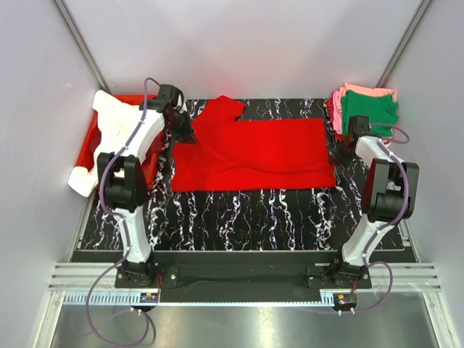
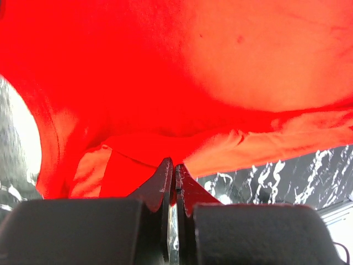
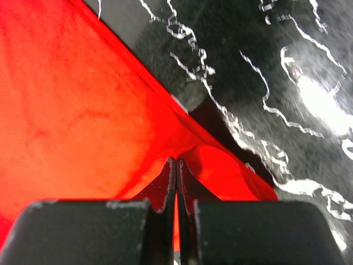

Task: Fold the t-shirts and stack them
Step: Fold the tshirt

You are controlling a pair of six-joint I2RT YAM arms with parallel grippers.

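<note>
Nearest the arm bases, the black white-veined table lies bare of cloth. Beyond that strip the red t-shirt is spread flat across the middle, its length running left to right and one sleeve pointing toward the far edge. The left gripper sits at the shirt's left end, its jaws pressed together with a fold of red cloth pinched between the tips. The right gripper sits at the shirt's near right corner, jaws likewise closed tight on the hem, which lifts slightly off the table. Farther back on the right, a folded green t-shirt tops a stack, with a pink t-shirt showing beneath it. At the far left, a white t-shirt drapes over a red bin.
</note>
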